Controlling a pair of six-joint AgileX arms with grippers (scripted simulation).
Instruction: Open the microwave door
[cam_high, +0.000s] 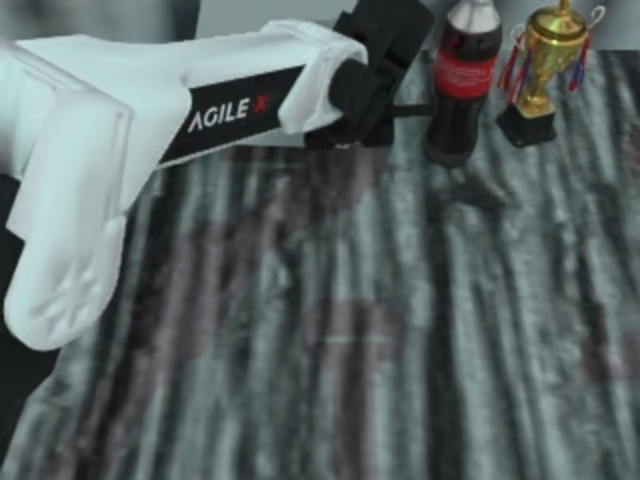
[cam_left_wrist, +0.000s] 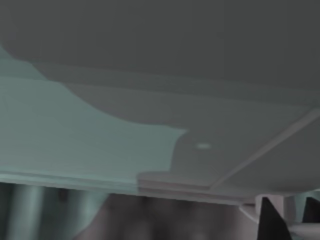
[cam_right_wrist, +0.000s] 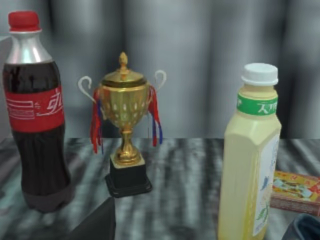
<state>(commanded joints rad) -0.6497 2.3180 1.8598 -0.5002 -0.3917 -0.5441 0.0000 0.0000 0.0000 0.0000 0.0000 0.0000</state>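
Only a light-grey strip of the microwave shows at the table's far edge in the top view; my left arm covers the rest. My left gripper reaches in at its right end. The left wrist view is filled by the microwave's grey surfaces and a teal patch. The two dark fingertips of the left gripper stand close together with a light-grey edge of the microwave door between them. My right gripper is out of the top view, parked and open, facing the table's clutter.
A cola bottle and a gold trophy stand at the far edge, right of the left gripper. The right wrist view also shows a yellow bottle with a white cap and a red-orange box.
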